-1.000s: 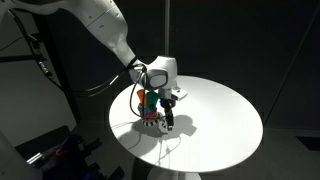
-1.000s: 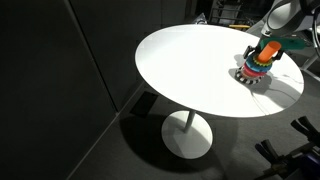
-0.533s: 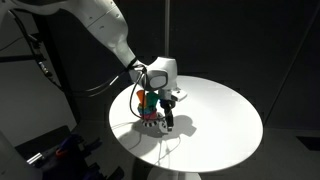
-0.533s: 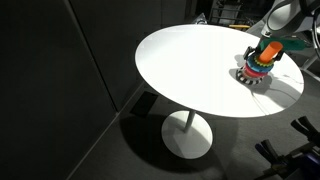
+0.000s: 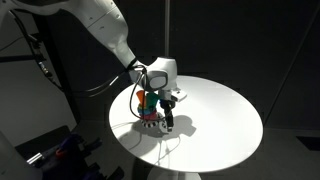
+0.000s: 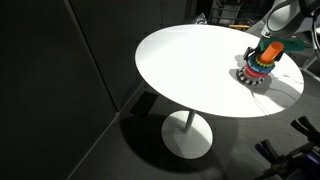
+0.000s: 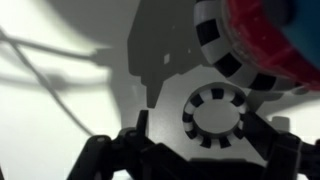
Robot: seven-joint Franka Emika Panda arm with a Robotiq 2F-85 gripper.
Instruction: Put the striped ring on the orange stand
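Your fingers (image 7: 135,145) are sitting open on either side of the small striped ring (image 7: 212,118), which is lying flat on the counter (image 7: 60,100) beside the wider striped ring (image 7: 215,45). If you are closing off-centre, you are risking flicking it away from the orange stand (image 6: 268,49).

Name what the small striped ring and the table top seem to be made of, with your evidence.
The small striped ring: likely moulded plastic, matte; its black and white blocks are crisp and even. The table top: smooth white laminate or painted board, perhaps; it takes soft shadows and shows no grain. Blur leaves both uncertain.
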